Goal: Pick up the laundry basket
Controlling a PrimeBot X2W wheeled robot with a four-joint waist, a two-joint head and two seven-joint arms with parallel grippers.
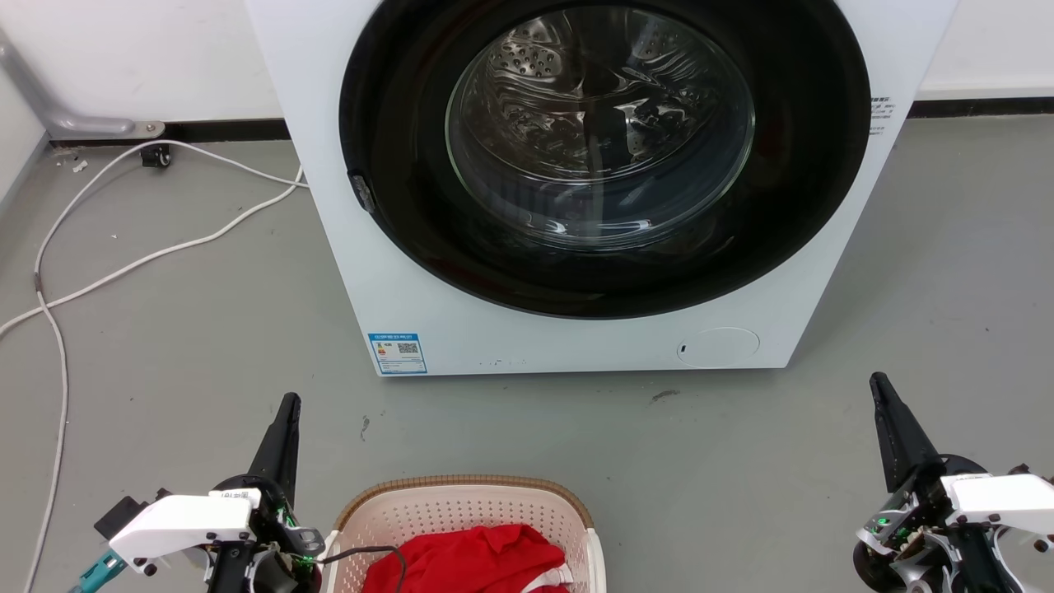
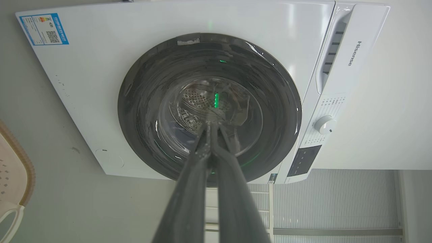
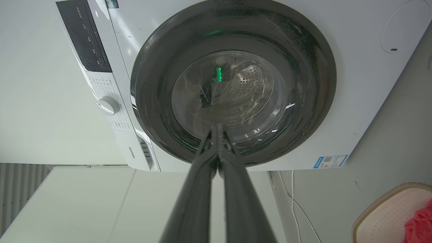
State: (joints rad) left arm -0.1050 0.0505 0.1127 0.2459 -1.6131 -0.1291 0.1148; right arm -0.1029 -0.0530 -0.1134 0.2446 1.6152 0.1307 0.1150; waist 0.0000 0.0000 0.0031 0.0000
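Both jaws pressed together and empty, our left gripper (image 1: 289, 405) just beside the cream perforated plastic laundry basket (image 1: 461, 509) with brown woven-look rim, our right gripper (image 1: 879, 387) well apart from it, crumpled red cloth (image 1: 478, 564) inside

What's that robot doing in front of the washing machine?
The robot faces a white washing machine whose door is closed. A laundry basket holding red cloth sits on the floor between its arms. The left hand and right hand are both shut and empty, pointing toward the machine, one on each side of the basket. Neither hand grips it yet.
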